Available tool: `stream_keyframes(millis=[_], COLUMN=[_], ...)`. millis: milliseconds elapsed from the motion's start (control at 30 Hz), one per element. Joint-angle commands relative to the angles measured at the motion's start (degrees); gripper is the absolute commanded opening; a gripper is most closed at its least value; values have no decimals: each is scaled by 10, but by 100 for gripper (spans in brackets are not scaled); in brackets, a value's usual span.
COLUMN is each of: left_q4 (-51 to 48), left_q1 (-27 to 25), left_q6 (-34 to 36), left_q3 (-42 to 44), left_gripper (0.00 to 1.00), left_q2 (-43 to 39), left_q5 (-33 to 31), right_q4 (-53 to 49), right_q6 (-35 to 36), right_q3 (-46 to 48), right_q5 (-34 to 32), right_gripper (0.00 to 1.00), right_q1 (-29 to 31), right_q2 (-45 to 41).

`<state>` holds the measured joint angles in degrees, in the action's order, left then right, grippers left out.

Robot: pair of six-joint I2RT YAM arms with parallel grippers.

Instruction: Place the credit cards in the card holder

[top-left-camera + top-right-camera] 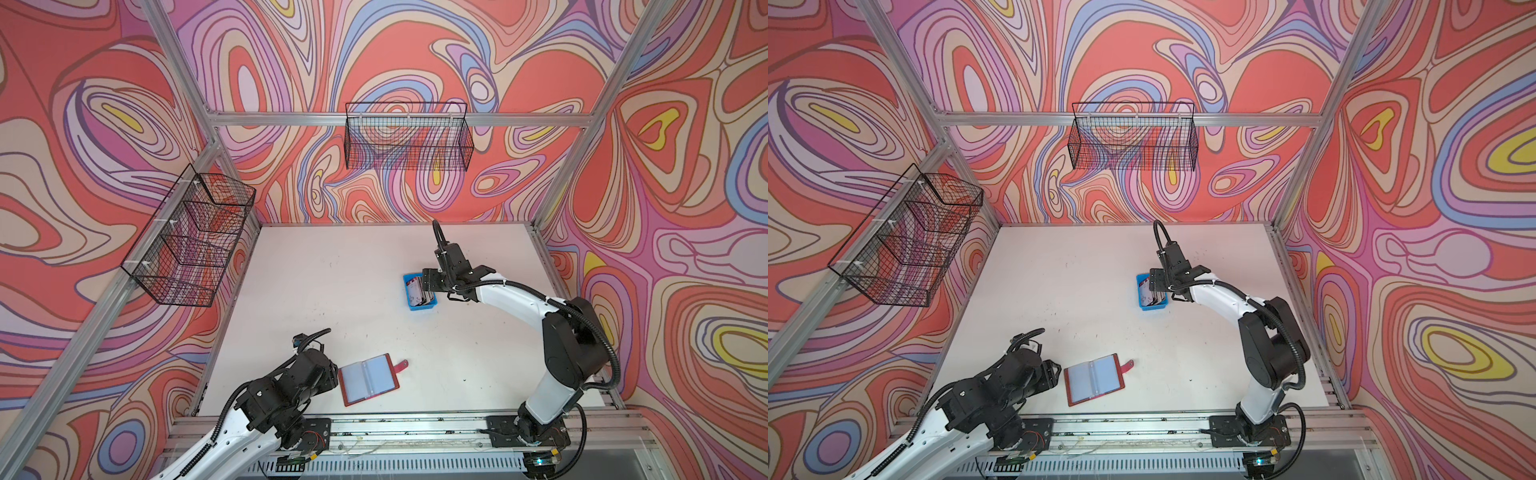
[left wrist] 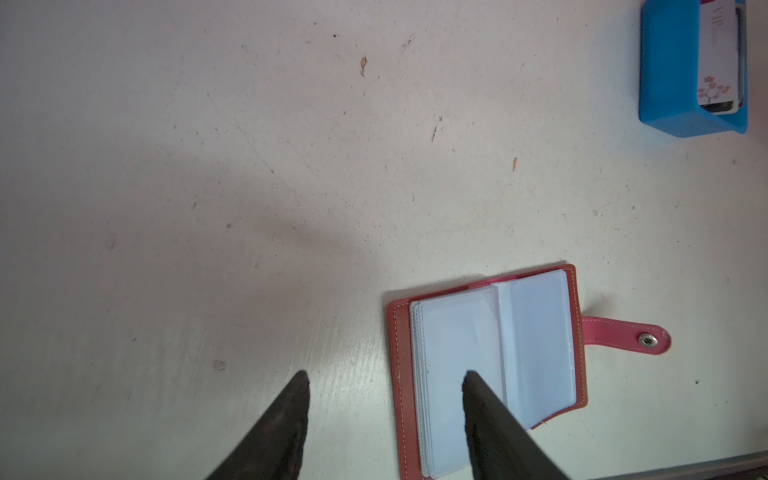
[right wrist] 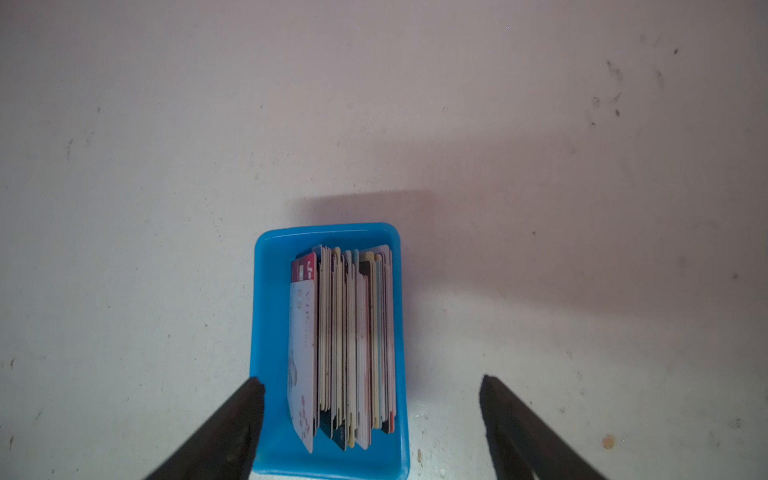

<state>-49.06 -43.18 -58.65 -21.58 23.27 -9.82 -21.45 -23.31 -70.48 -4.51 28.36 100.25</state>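
In both top views the left arm reaches in low from the near-left corner, elbow folded. Its left gripper (image 1: 335, 372) sits at the left edge of the card holder (image 1: 370, 380), which lies open and flat near the front of the table (image 1: 332, 291), strap tab pointing right. The right arm rises from its base at the near right, bends at the elbow and stretches toward the back. There the right gripper (image 1: 428, 283) points down over the blue tray (image 1: 422, 308), where the credit cards (image 1: 417, 293) stand.

In the left wrist view the left gripper (image 2: 386, 376) has its jaws partly apart and grips nothing. One finger is over bare table, the other over the left clear sleeve page of the card holder (image 2: 536, 332); whether it touches the page I cannot tell. The blue tray (image 2: 665, 62) is well apart, in a corner of the view.

In the right wrist view the right gripper (image 3: 372, 382) has its jaws spread wide and empty. One fingertip is over a long wall of the blue tray (image 3: 270, 291), the other over the table beyond the opposite wall. The credit cards (image 3: 345, 332) stand on edge, packed together in the tray.
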Motion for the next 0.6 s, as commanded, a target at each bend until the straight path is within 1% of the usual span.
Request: stream_keyframes(millis=[0, 100, 233, 567], left_q4=[2, 2, 2, 0], left_q1=[-2, -2, -2, -2], left_q6=[1, 0, 1, 0], left_q3=[7, 8, 8, 10], left_gripper=[61, 61, 61, 61], left_q2=[4, 4, 0, -3], left_q5=[-2, 1, 2, 2], right_q4=[-8, -5, -10, -40], right_q6=[17, 19, 20, 24], right_q3=[-20, -26, -41, -80], right_q5=[27, 21, 13, -42], right_gripper=[91, 93, 93, 89], right_q1=[3, 3, 6, 26], right_q2=[35, 53, 77, 130])
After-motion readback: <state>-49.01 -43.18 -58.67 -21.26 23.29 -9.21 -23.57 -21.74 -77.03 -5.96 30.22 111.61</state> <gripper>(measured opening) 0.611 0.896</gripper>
